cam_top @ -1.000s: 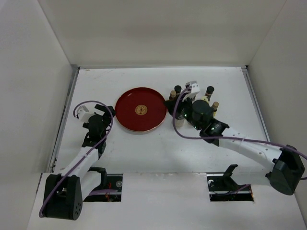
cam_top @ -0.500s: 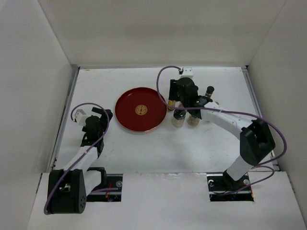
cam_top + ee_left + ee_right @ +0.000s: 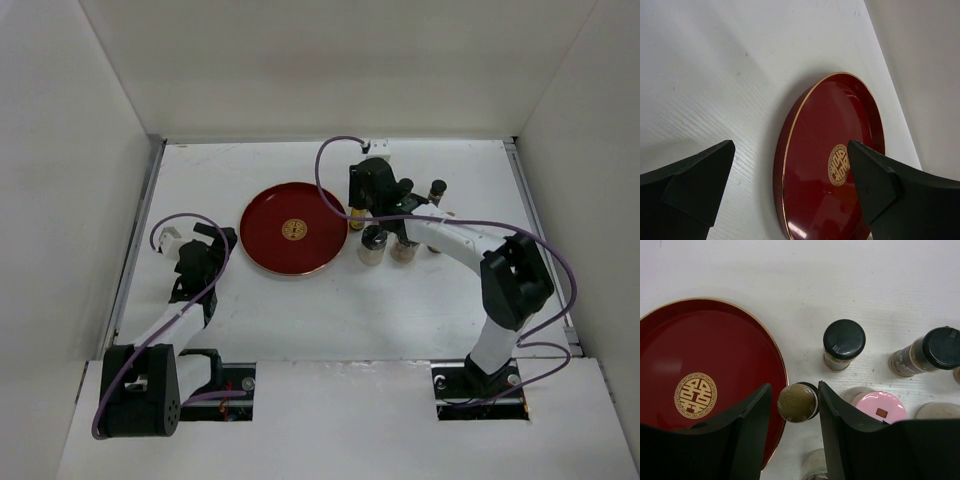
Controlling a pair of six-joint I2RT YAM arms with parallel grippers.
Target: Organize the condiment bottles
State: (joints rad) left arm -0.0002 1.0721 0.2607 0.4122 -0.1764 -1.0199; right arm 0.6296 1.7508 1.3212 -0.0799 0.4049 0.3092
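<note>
The condiment bottles stand in a cluster right of the red tray (image 3: pixel 293 228). My right gripper (image 3: pixel 794 390) is open and slants down, its jaws on either side of a brown-gold-capped bottle (image 3: pixel 797 402) with a gap on both sides. This bottle stands just off the tray's rim (image 3: pixel 781 365). Around it are a black-capped jar (image 3: pixel 843 340), a tilted black-capped bottle (image 3: pixel 927 356), a pink-capped jar (image 3: pixel 879 407) and a pale cap (image 3: pixel 937 411). In the top view the right gripper (image 3: pixel 364 198) hides part of the cluster. My left gripper (image 3: pixel 791 145) is open and empty, facing the tray (image 3: pixel 830 165).
Two jars (image 3: pixel 372 245) (image 3: pixel 403 248) stand in front of the cluster, and a black-capped bottle (image 3: pixel 437 187) at its back right. White walls enclose the table on three sides. The right arm's purple cable (image 3: pixel 330 190) loops over the tray's right edge.
My right arm has swung from in front of the bottles to reach over them from the back, and its open jaws now straddle the brown-gold-capped bottle. The left arm has barely shifted.
</note>
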